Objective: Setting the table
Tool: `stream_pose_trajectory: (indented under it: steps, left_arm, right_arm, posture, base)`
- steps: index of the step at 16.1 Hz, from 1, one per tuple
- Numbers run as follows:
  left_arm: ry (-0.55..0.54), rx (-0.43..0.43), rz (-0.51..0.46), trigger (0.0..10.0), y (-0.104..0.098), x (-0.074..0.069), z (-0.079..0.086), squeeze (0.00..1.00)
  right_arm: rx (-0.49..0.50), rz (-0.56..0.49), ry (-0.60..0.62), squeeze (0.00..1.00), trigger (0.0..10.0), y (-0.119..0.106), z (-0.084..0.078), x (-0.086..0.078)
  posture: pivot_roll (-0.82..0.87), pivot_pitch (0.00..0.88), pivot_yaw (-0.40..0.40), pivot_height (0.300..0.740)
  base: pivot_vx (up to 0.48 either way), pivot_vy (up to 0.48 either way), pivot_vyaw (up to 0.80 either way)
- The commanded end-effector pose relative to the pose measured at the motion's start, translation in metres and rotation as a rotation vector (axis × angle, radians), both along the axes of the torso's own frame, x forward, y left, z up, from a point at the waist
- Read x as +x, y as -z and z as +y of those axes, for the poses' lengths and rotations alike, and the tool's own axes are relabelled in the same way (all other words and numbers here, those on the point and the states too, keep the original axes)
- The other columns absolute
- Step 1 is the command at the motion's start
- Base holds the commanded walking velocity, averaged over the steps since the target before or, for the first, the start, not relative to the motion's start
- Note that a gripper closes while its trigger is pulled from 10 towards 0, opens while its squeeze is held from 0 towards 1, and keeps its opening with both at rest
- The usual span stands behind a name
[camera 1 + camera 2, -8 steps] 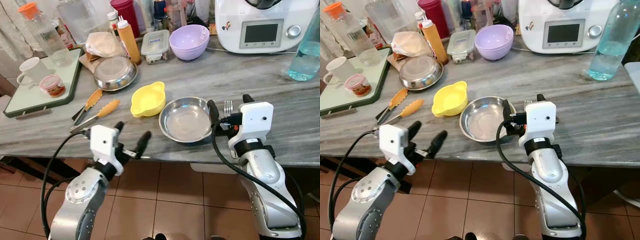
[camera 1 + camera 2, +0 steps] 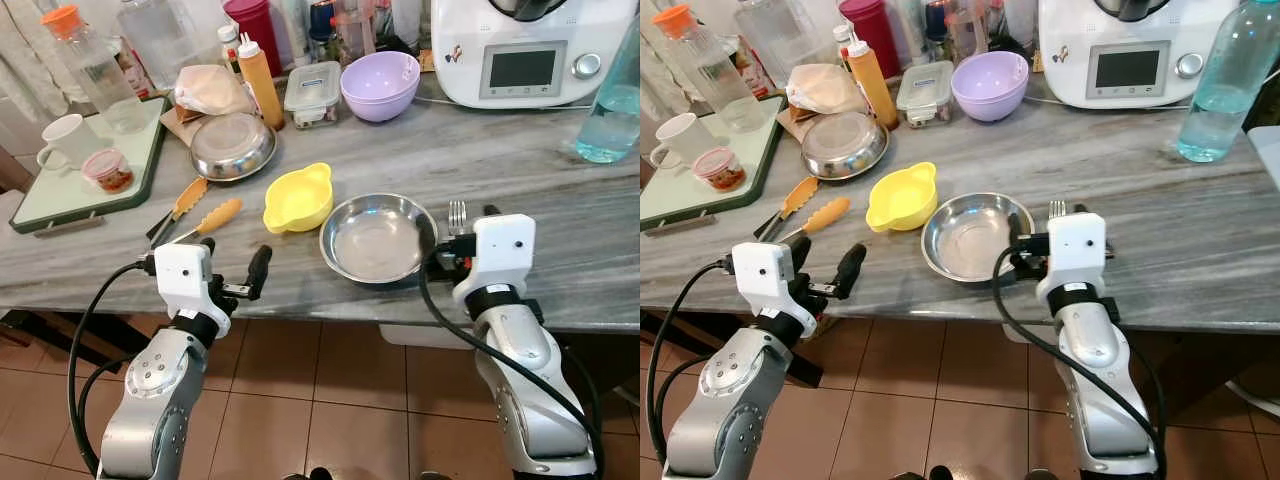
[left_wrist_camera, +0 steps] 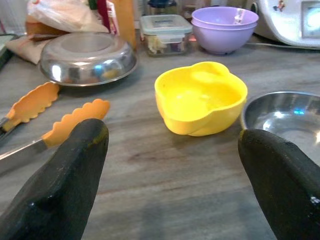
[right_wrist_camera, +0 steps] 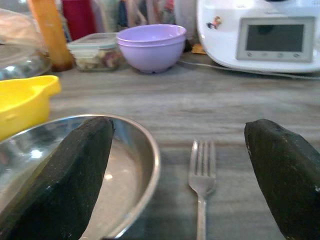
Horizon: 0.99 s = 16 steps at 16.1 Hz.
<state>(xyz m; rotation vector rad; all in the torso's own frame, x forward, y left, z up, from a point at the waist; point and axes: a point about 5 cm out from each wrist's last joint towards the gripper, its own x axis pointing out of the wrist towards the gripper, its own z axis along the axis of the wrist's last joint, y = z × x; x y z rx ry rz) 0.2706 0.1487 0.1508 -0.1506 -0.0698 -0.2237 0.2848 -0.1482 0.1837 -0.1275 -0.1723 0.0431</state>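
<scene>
On the grey counter (image 2: 540, 170) lie a shallow steel bowl (image 2: 377, 237), a fork (image 2: 457, 215) just right of it, a yellow bowl (image 2: 298, 197) and orange-tipped tongs (image 2: 190, 215). My right gripper (image 2: 460, 238) is open at the counter's front edge, one finger over the steel bowl's rim (image 4: 150, 165) and the other right of the fork (image 4: 201, 175), which lies between them. My left gripper (image 2: 235, 262) is open and empty at the front edge, facing the yellow bowl (image 3: 200, 97) and the tongs (image 3: 75, 117).
Farther back stand an upturned steel dish (image 2: 233, 145), an orange sauce bottle (image 2: 260, 80), a lidded food box (image 2: 310, 92), purple bowls (image 2: 379, 84), a white kitchen machine (image 2: 525, 50) and a water bottle (image 2: 608, 100). A green tray (image 2: 40, 200) with a mug (image 2: 60, 140) is at the left.
My left gripper has swung left and up toward the counter edge. My right gripper has stayed about where it was, still astride the fork.
</scene>
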Motion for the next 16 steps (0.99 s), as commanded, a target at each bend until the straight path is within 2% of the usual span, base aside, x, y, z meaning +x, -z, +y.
stream_pose_trajectory:
  steps: [1, 4, 5, 6, 16]
  left_arm:
    - [-0.051, 0.013, 0.029, 10.0, 0.005, 0.000, 0.009, 0.00]
    - [-0.060, 0.016, 0.044, 10.0, 0.007, 0.001, 0.005, 0.00]
    - [-0.086, 0.022, 0.047, 10.0, 0.006, 0.002, 0.004, 0.00]
    - [-0.086, 0.016, 0.052, 10.0, 0.006, 0.002, 0.003, 0.00]
    - [-0.098, 0.013, 0.069, 10.0, 0.007, 0.005, -0.001, 0.00]
  right_arm:
    - [0.014, 0.004, 0.008, 0.00, 10.0, 0.001, 0.001, 0.001]
    - [0.018, 0.002, 0.006, 0.00, 10.0, 0.002, 0.003, -0.001]
    - [0.029, 0.030, -0.019, 0.00, 10.0, 0.005, 0.005, -0.002]
    - [0.029, 0.013, -0.048, 0.00, 10.0, 0.003, 0.007, -0.003]
    - [0.042, 0.009, -0.065, 0.00, 10.0, 0.003, 0.004, -0.004]
  posture:
    - [-0.22, 0.153, 0.192, 0.740]
    - [-0.21, 0.163, 0.194, 0.740]
    - [-0.21, 0.163, 0.194, 0.740]
    - [-0.21, 0.163, 0.194, 0.740]
    - [-0.22, 0.165, 0.198, 0.740]
  base:
    - [0.000, 0.000, 0.00]
    - [0.000, 0.000, 0.00]
    - [0.000, 0.000, 0.00]
    - [0.000, 0.000, 0.00]
    - [0.000, 0.000, 0.00]
